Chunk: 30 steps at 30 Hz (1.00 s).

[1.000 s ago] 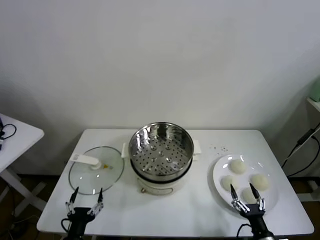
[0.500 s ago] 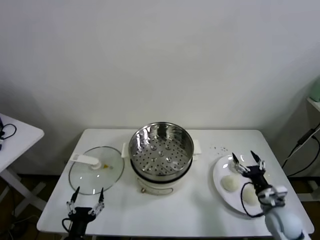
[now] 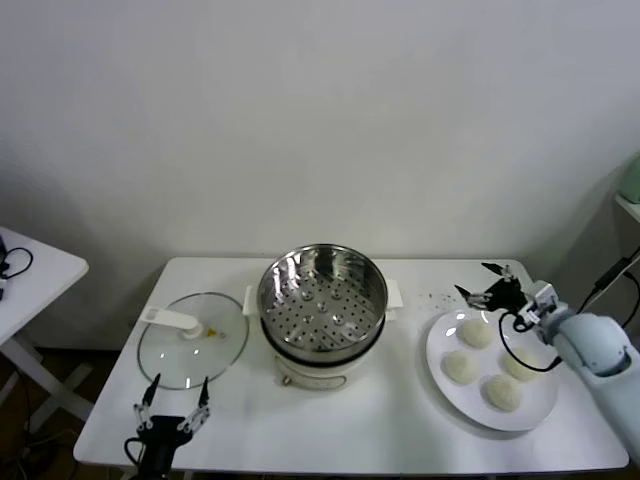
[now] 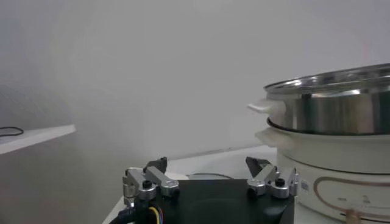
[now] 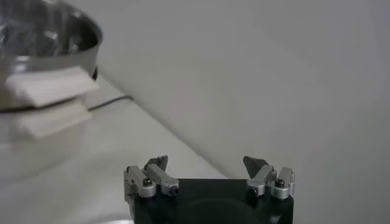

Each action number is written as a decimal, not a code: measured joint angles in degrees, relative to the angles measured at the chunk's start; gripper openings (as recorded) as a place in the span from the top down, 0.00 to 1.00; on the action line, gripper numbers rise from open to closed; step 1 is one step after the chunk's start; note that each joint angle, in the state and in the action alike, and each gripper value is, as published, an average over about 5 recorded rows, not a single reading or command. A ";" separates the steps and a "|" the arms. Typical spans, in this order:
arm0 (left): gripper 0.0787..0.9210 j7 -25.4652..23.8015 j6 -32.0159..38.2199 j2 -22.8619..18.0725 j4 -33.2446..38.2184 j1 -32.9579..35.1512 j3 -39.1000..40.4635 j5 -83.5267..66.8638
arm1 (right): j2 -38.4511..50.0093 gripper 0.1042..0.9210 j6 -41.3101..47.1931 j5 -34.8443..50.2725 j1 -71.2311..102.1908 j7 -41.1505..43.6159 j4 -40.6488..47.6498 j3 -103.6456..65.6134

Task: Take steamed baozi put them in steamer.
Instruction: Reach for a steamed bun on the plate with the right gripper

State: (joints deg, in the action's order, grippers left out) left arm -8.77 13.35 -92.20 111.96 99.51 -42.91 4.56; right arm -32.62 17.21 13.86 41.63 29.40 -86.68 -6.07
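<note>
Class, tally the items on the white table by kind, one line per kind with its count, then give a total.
Steamed baozi on the plate: 4
Plate: 1
Steamer: 1
Glass lid: 1
Total: 7

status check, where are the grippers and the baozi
Right gripper open, above plate's far edge. Left gripper open, parked at table's near edge. Four baozi on plate, steamer empty. Nothing blocking.
</note>
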 measured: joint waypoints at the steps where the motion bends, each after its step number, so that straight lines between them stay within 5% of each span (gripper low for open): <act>1: 0.12 0.00 0.02 0.00 0.05 0.03 0.04 0.09 | 0.70 0.12 -0.13 -0.80 -2.18 1.44 0.73 2.36; 18: 0.12 -0.03 0.62 0.00 0.80 1.05 -0.26 1.38 | 4.72 0.12 -4.91 -7.30 -41.42 21.25 12.21 50.25; 30: 0.12 -0.24 0.76 0.00 -0.05 0.92 -1.34 2.24 | 1.65 0.12 -5.81 -8.63 -47.92 26.03 18.45 61.94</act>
State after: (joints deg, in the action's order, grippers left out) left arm -9.00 14.11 -92.20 111.91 100.43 -44.25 6.81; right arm -30.97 11.40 5.23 -6.28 55.43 -68.23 55.87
